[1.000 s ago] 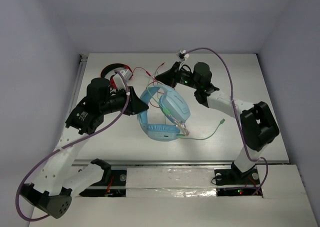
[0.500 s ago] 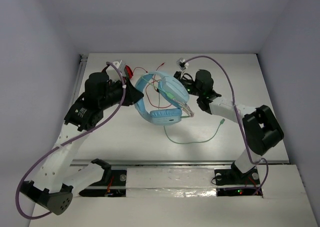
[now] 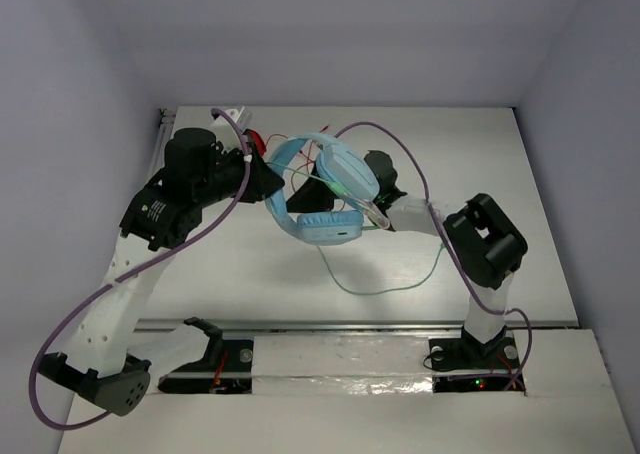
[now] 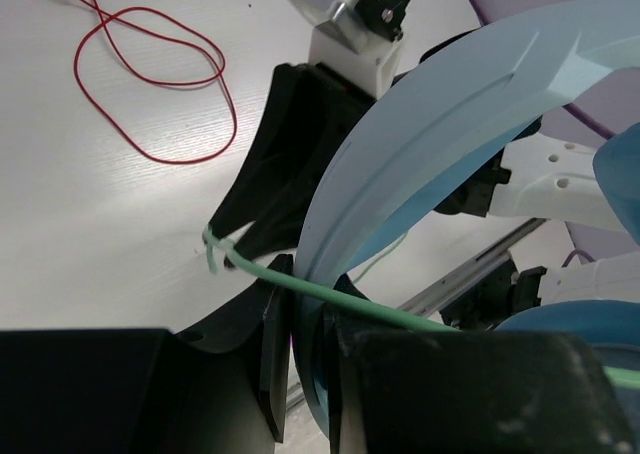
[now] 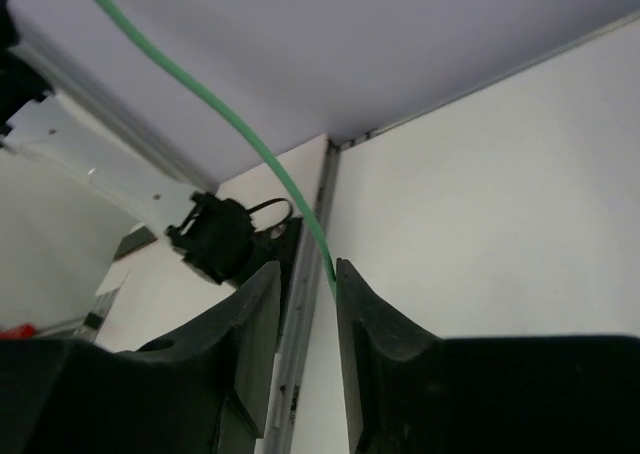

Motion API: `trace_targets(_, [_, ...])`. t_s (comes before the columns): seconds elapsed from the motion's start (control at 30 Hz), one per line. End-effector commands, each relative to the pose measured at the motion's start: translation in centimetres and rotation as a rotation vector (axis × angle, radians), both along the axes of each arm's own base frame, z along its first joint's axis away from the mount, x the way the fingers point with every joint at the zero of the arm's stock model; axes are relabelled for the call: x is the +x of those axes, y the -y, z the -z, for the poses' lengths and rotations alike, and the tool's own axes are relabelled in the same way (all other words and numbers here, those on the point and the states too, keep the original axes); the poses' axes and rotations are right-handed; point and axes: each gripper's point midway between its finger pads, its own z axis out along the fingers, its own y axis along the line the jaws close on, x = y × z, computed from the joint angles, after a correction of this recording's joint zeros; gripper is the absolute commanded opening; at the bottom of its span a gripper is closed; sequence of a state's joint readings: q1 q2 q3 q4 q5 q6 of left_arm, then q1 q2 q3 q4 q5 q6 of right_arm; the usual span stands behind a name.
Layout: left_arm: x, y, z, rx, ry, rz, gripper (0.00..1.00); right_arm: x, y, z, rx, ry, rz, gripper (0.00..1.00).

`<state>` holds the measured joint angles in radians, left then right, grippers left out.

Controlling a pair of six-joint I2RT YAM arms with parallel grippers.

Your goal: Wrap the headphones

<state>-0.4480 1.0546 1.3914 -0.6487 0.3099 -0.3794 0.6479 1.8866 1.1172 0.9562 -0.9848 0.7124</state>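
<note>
Left fingers (image 4: 300, 374) clamp the headphones (image 3: 325, 189) by the headband, mid-bench; right fingers (image 5: 307, 319) are parted at the green cable (image 5: 215, 114). A red cable (image 4: 150, 84) loops just behind them.

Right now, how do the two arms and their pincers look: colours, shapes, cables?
Both arms combine white links with bulky black joint housings. A thin purple cable loops loosely along each. The left pincer and the right pincer have matte black, broad, curved fingers. Black base brackets sit at the near edge, with small red lights.
</note>
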Motion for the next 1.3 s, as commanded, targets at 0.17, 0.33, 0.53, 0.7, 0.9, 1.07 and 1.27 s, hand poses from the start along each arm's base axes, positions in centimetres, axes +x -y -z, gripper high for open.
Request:
trace_targets(0.17, [-1.9,1.7,-3.5,-0.098,0.033,0.121,0.0,-2.8,-1.7,-5.4,0.25,0.088,-0.159,0.52])
trace_targets(0.33, [-2.8,2.9,-3.5,-0.141,0.014,0.208,0.0,-2.4,-2.0,-5.6,0.283,0.066,-0.172,0.63])
trace_targets(0.53, [-2.3,2.3,-4.7,-0.117,0.062,0.176,0.0,-2.5,-2.0,-4.8,0.254,0.063,-0.175,0.34])
trace_targets(0.7, [-2.0,2.4,-3.4,-0.089,0.038,0.181,0.0,-0.5,-0.3,-4.7,0.248,0.04,-0.035,0.0])
trace_targets(0.9, [-2.4,2.0,-2.6,-0.06,0.038,0.188,0.0,5.1,4.7,-7.8,0.203,0.128,0.302,0.0])
trace_targets(1.07, [-2.5,2.3,-1.9,-0.048,0.025,0.219,0.0,5.7,7.2,-9.0,0.153,0.188,0.428,0.0])
trace_targets(1.27, [-0.9,0.8,-4.1,-0.02,0.108,0.104,0.0,4.6,8.0,-7.9,0.134,0.173,0.437,0.0])
